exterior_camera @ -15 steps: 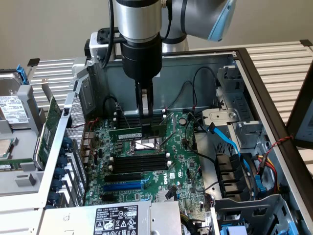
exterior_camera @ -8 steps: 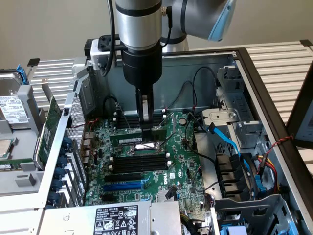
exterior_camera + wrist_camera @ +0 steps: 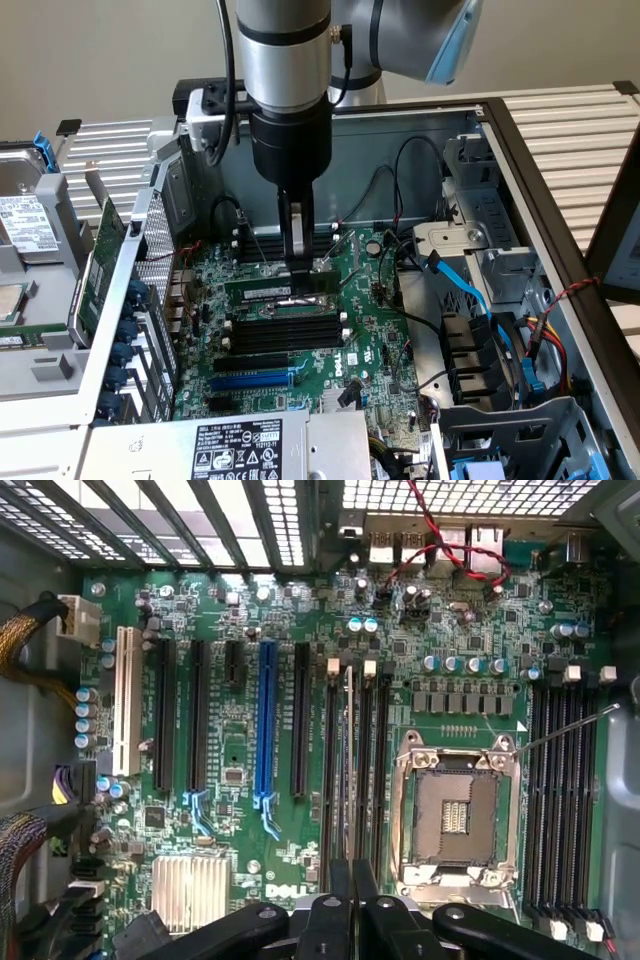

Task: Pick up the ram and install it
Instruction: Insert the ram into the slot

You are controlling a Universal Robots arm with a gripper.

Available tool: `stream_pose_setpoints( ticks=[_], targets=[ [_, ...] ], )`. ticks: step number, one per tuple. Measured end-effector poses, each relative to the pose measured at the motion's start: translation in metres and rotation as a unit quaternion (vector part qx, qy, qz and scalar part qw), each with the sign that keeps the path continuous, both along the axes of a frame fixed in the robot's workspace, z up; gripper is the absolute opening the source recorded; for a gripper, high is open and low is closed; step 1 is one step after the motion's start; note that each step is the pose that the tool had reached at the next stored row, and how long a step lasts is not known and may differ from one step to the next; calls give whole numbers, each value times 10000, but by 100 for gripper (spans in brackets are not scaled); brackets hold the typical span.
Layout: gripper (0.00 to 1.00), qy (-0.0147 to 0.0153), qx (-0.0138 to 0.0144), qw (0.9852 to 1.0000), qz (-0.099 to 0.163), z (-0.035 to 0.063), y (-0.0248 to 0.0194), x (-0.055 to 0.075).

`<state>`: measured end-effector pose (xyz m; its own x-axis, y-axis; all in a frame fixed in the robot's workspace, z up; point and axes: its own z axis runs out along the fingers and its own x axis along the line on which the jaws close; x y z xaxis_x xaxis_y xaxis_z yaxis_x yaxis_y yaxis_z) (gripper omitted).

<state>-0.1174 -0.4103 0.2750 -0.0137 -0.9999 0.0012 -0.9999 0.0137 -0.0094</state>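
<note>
The ram (image 3: 266, 288) is seen held in the air above the black memory slots (image 3: 383, 770) of the Dell motherboard (image 3: 375, 330), just beside the CPU socket (image 3: 455, 815). Its upper edge is clasped by the gripper (image 3: 297, 262), whose fingers (image 3: 338, 905) are drawn narrow around it.

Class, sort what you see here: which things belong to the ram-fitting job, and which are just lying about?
Belonging: the ram, the gripper, the black memory slots.
Lying about: the hard drive, the expansion card, the blue cable, the processor socket.
</note>
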Motion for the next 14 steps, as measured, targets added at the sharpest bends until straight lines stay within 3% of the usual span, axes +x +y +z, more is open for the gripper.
stream_pose_setpoints(
  ticks=[14],
  targets=[
    [12,0,-2,10000,-32,-132,0,0]
  ],
)
